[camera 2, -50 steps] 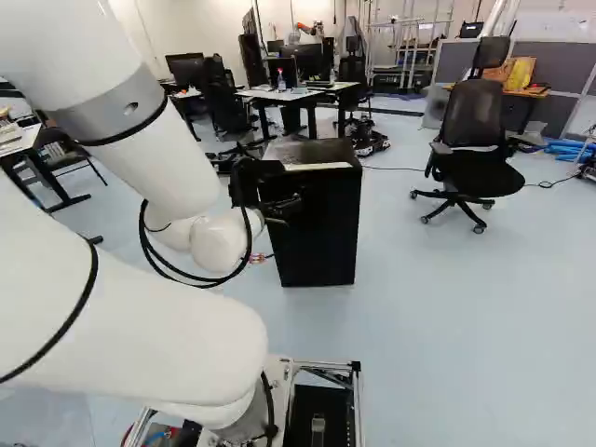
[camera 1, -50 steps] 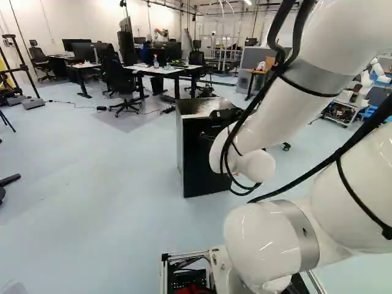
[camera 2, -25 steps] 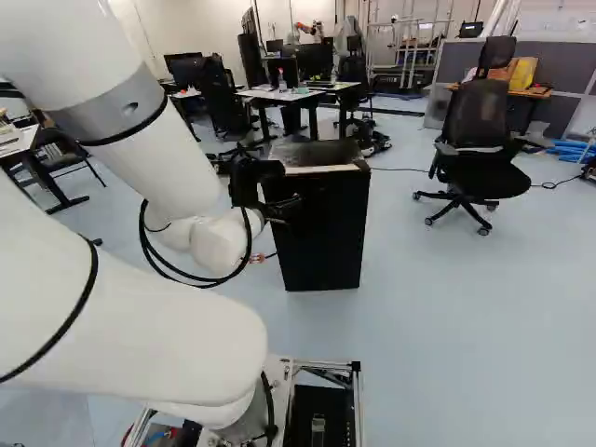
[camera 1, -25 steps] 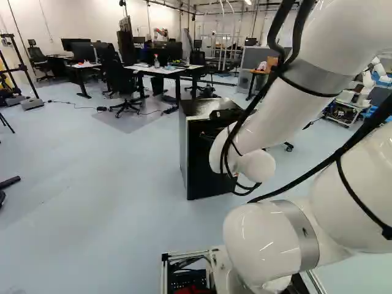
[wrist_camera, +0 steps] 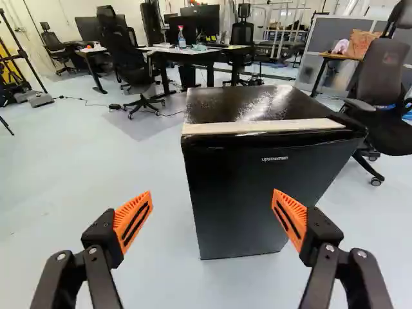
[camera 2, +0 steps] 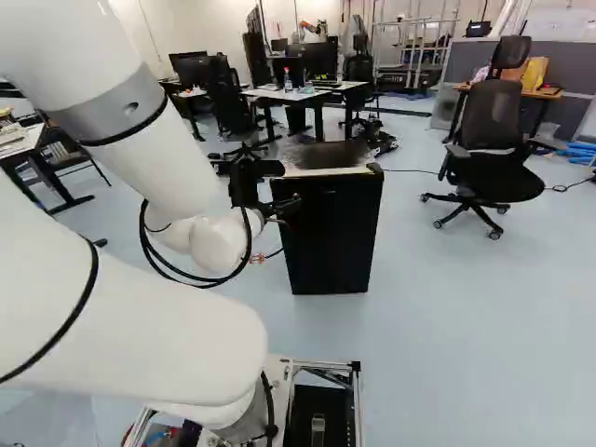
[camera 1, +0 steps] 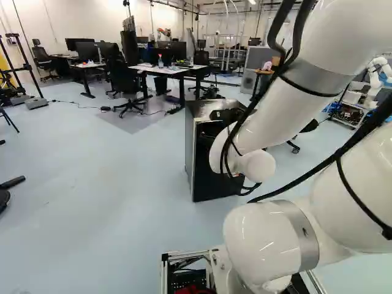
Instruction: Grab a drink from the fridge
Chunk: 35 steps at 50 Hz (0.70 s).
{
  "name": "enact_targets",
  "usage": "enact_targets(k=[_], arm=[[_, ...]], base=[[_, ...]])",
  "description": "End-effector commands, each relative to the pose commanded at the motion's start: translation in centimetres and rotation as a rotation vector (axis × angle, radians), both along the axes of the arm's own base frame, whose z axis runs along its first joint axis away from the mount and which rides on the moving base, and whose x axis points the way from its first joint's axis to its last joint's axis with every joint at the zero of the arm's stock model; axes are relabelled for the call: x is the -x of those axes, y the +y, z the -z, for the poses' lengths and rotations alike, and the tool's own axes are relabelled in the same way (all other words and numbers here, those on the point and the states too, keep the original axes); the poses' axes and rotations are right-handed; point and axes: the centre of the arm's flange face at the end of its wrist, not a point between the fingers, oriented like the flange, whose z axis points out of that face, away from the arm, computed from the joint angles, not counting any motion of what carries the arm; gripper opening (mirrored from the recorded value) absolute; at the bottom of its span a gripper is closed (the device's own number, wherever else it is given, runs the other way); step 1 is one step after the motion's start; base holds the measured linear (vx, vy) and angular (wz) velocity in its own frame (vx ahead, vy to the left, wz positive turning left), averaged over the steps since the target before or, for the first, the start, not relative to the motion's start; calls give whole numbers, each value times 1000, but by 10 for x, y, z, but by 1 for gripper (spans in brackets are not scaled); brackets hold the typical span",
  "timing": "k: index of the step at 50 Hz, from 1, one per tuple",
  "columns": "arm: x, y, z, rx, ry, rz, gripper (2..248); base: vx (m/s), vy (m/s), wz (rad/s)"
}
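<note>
Though small, pale lettering (wrist_camera: 275,158) on fridge (wrist_camera: 241,199).

Black two-fingered gripper (camera 2: 282,207): ribbed, matt orange pads (wrist_camera: 133,221). Boxy black fridge (wrist_camera: 241,199), 12 o'clock ahead of it: smooth door, low sheen; glossy top, pale mottling; matt pale strip at front edge. High-backed black office chair (wrist_camera: 382,72), 1 o'clock: mesh-like back. White rounded arm (camera 1: 260,236), 4 o'clock in left base view: smooth, glossy shell; satin, metallic-looking grey band (camera 1: 300,231). Pale blue floor (wrist_camera: 58,187): smooth, faint sheen.

Black swivel chair (camera 2: 491,121), white-topped desk (wrist_camera: 164,49), spray bottle (wrist_camera: 181,40); grey partition (camera 2: 579,67)
</note>
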Motion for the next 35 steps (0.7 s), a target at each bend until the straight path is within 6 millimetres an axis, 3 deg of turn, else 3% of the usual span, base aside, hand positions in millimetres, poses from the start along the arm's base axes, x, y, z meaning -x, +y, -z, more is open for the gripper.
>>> enact_targets(k=[35], arm=[[-4, 3, -1, -13, -4, 14, 247]], base=[[4, 7, -1]])
